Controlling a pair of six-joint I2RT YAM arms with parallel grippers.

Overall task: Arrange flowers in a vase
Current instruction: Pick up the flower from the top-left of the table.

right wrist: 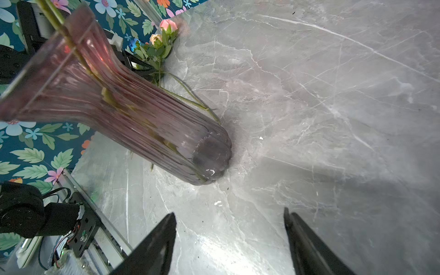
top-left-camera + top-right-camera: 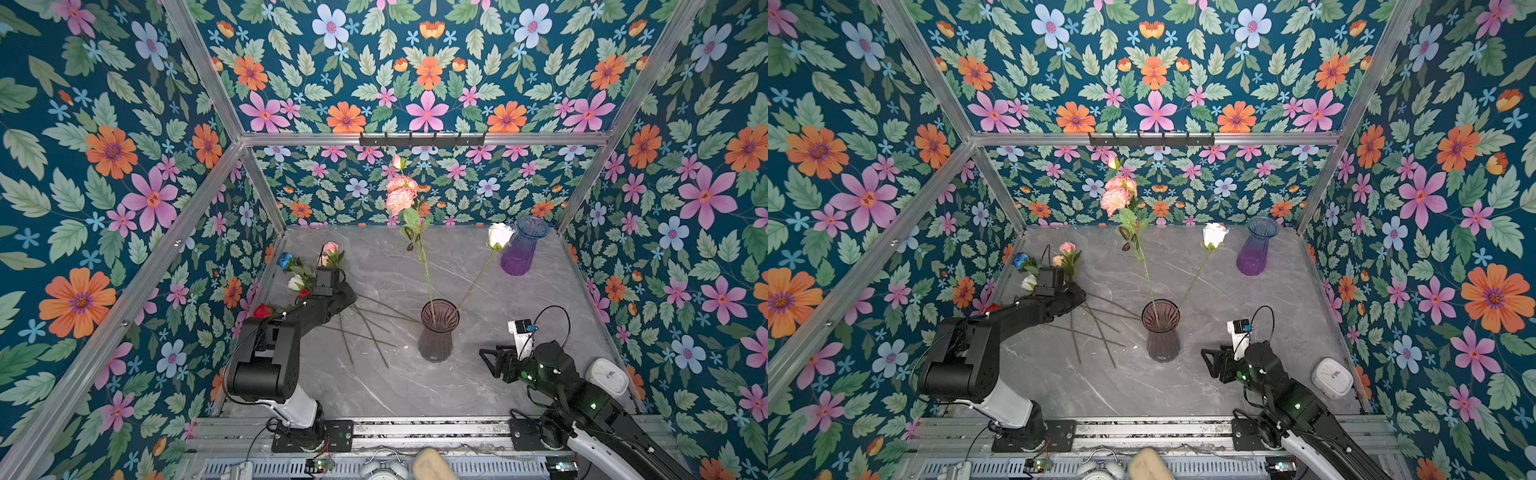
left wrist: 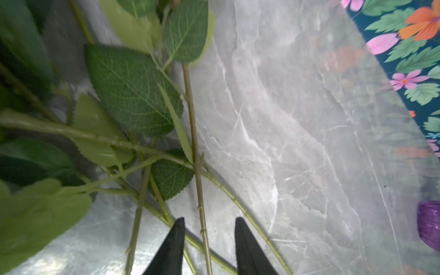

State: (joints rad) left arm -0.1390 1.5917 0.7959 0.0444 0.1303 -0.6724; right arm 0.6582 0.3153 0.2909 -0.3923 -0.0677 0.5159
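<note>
While two flowers (image 2: 401, 195) stand in the vase (image 2: 434, 345), our left jaws sit spread astride a stem (image 3: 198, 190); right jaws spread, empty. Next we pinch, lift.

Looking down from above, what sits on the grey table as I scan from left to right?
Loose flowers → smoky pink vase → purple vase → white clock.

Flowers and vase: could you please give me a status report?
Left gripper open astride one stem of the loose flowers; right gripper open, empty. Frilly bloom and white rose in vase. Crossed stems crowd the pick.
</note>
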